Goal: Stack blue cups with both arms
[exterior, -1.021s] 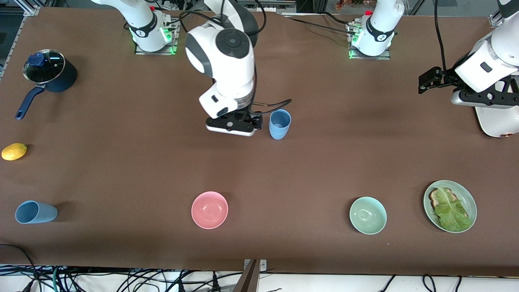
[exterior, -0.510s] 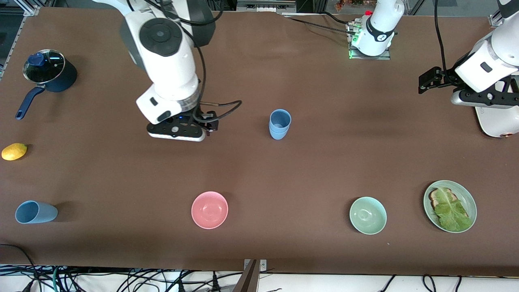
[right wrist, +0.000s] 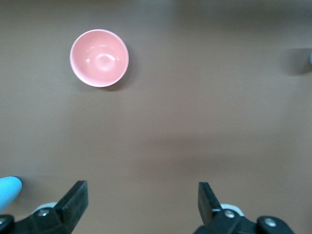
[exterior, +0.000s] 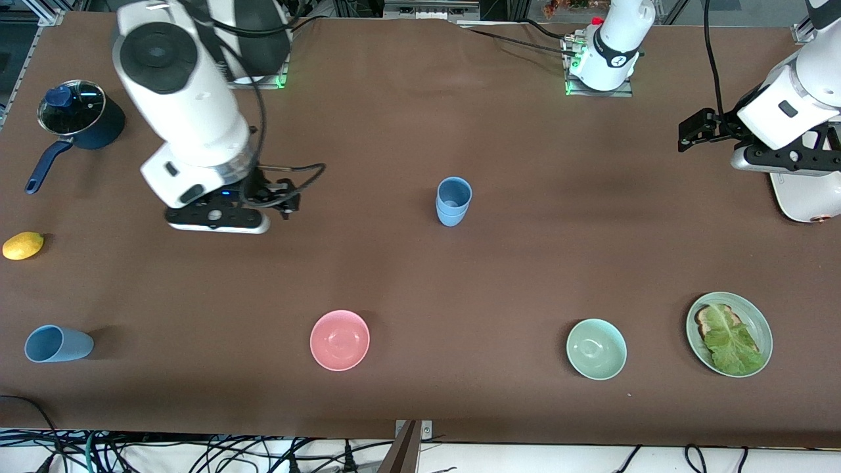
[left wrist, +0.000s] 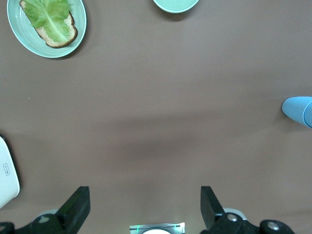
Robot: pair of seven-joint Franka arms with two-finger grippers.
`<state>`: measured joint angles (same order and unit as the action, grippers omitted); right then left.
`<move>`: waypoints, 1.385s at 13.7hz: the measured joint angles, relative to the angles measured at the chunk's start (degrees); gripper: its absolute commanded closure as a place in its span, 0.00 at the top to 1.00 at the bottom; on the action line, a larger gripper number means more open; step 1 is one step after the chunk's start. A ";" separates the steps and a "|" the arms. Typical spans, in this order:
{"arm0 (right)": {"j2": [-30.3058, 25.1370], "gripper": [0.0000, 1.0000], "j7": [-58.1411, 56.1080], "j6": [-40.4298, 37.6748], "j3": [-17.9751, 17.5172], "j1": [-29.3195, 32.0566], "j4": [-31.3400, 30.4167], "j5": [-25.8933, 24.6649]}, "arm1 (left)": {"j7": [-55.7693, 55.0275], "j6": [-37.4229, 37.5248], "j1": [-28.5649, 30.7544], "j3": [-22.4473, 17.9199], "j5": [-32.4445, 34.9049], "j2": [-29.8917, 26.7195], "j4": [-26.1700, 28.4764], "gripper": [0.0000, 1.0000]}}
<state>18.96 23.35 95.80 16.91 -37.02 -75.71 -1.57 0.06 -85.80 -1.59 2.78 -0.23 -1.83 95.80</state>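
- 2 blue cups nested upright as 1 stack (exterior: pixel 453 201) mid-worktop; the inner cup looks empty.
- A third blue cup (exterior: pixel 58 343) lies on its side at the right arm's end, near the front camera.
- Pink bowl (exterior: pixel 340 339) and mint bowl (exterior: pixel 596 349) empty; green plate (exterior: pixel 729 334) holds toast under a lettuce leaf. Lidded saucepan (exterior: pixel 80 122) and a lemon (exterior: pixel 23 245) at the right arm's end.
- Since 1 second ago, the right pincer (right wrist: pixel 141 204) has swung from beside the stack toward the right arm's end; stack unmoved.
- Right pincer now over bare worktop (exterior: pixel 394 276), fingers apart, empty, well apart from the stack and from the lying cup.
- Left pincer (left wrist: pixel 145 207) waits at its own end, fingers apart, empty.
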 measured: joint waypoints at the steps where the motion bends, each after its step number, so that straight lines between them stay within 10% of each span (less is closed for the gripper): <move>1: -1.06 1.00 -1.20 -1.26 1.94 0.05 0.03 0.58 | 0.00 0.00 0.00 0.00 0.00 0.00 0.00 1.00; 11: -8.31 1.00 -16.51 -9.32 14.61 1.51 0.00 2.25 | 0.00 0.00 0.00 0.00 0.00 0.00 0.00 1.00; 19: -11.93 1.00 -23.71 -11.32 -0.79 25.81 0.07 5.73 | 0.00 0.00 0.01 0.00 0.00 0.00 0.00 1.00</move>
<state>7.03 -0.36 84.48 16.13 -11.22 -75.64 4.16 0.06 -85.80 -1.59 2.78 -0.23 -1.83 95.80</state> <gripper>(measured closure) 0.000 0.000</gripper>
